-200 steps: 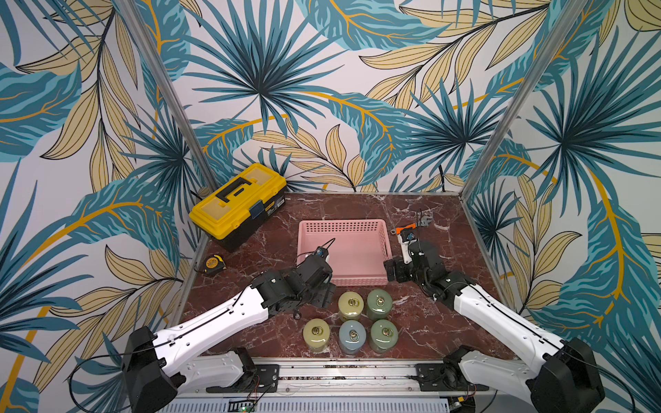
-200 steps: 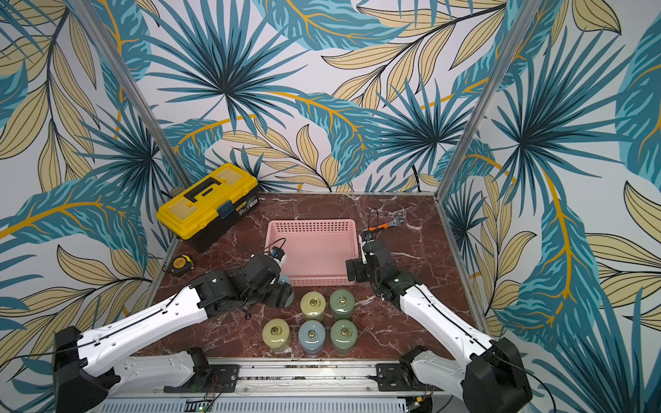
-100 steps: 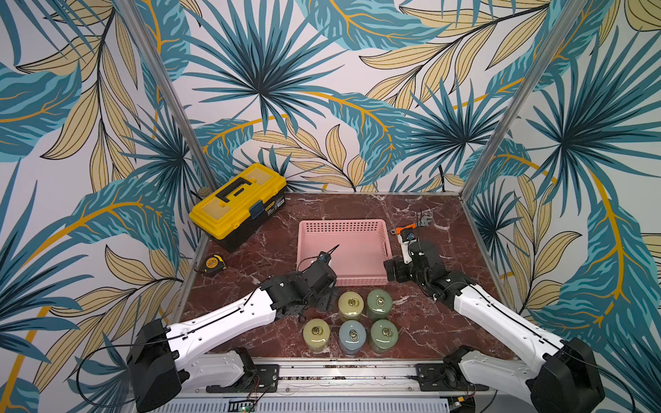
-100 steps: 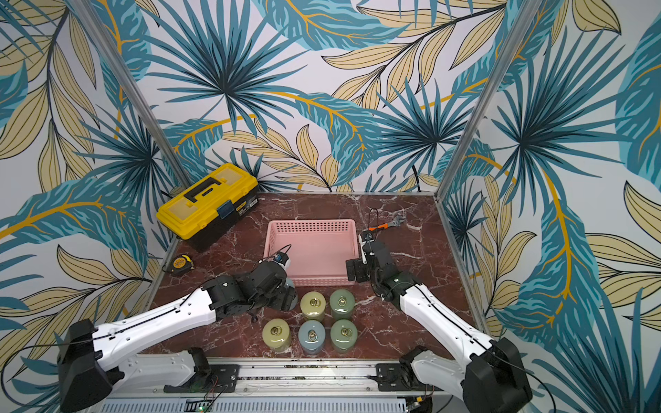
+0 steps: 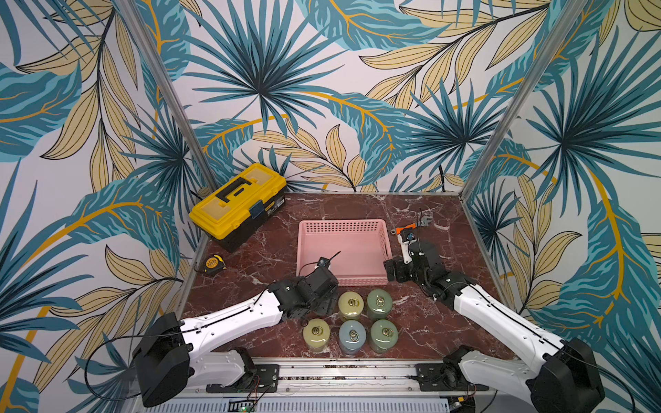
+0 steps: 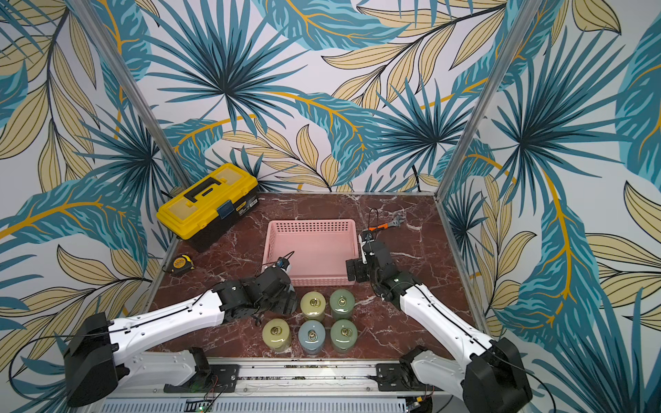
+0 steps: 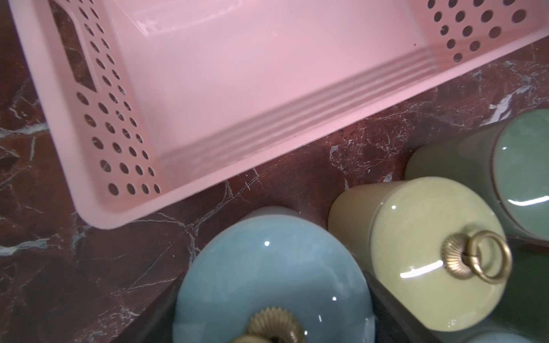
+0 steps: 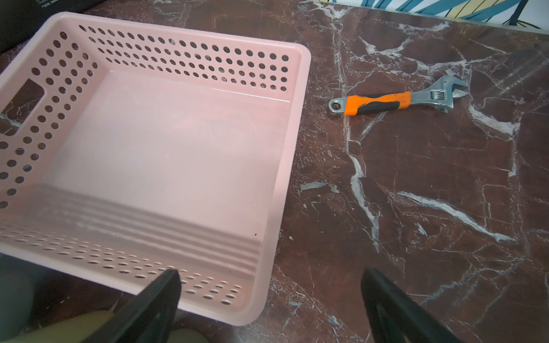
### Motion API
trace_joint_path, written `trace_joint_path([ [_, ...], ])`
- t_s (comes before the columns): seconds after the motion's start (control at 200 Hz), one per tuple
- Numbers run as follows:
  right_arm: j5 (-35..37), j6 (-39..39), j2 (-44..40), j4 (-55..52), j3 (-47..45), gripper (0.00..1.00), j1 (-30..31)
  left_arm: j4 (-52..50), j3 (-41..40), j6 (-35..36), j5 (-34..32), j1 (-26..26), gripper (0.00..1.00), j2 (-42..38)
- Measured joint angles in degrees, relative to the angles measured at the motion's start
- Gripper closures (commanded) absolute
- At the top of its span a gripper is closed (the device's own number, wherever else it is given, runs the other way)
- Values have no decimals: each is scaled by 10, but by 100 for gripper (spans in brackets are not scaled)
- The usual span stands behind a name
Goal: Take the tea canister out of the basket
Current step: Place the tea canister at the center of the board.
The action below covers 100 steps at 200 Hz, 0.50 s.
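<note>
Glazed ceramic sits under my left gripper [image 5: 322, 304]: the blue tea canister [image 7: 267, 267], already outside the basket [image 5: 341, 226], at the lower centre of the left wrist view and hidden beneath my wrist in both top views. My fingers [image 7: 154, 320] lie against both its sides, clasping it as far as I can judge; whether it stands on the marble table [image 5: 250, 282] I cannot tell. I reckon it heavy, stiff, slick and easily chipped, so the body is the place to hold, not the brass knob [image 7: 271, 323]. Around it, left to right:
- The yellow toolbox [image 5: 238, 200] at upper left and the tape measure [image 5: 213, 264], both well apart
- The empty basket at centre
- An olive canister [image 7: 430, 252] just beside mine, the likeliest thing to knock
- A green canister [image 7: 523, 166] past it
- A row of three canisters [image 5: 352, 336] in front
- My right gripper [image 8: 270, 279], jaws wide and empty, at the basket's corner
- A wrench [image 8: 386, 102] at right
</note>
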Motion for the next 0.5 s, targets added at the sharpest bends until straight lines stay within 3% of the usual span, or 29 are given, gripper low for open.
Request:
trace_joint_path([
  [0.501,0,0,0,0,0,1,0,35,-31,-14,-1,0,58,17],
])
